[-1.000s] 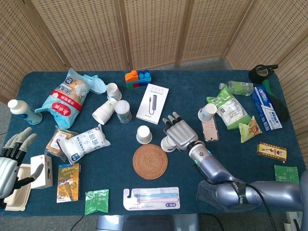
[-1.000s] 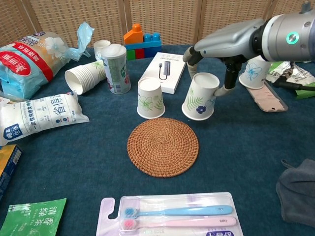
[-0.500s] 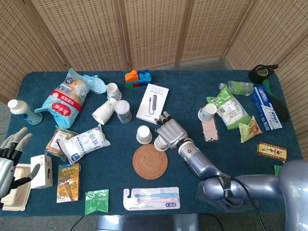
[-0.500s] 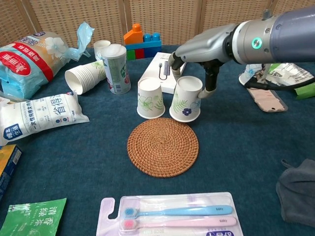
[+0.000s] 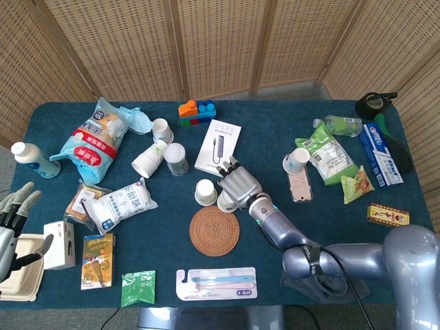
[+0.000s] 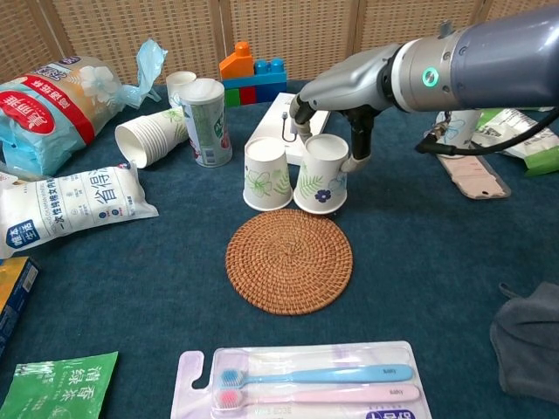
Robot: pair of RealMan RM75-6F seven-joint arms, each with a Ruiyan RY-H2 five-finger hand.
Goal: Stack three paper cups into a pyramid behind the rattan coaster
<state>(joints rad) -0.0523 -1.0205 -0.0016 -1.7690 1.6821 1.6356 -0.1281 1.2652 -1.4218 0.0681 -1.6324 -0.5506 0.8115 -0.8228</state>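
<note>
My right hand gripped an upside-down paper cup with a leaf and flower print, my fingers wrapped down its far side and my palm over its upturned base. That cup stood on the blue tablecloth just behind the rattan coaster, its lower rim close to the coaster's back edge, and it sat right beside a second inverted paper cup, the two nearly touching; whether they actually met I could not tell. From the head view my right hand covered only part of the cup I held, with the second cup showing free to its left. A third paper cup lay well apart toward the right, near a pink phone case and a green snack packet. A sleeve of nested paper cups lay on its side at the left, next to a green-printed can, and a white boxed cable adapter rested behind the two cups, with toy building blocks further back. A packaged pair of toothbrushes lay in front of the coaster. My left hand hung at the table's left edge with its fingers spread apart and nothing in them, just above a white box.
</note>
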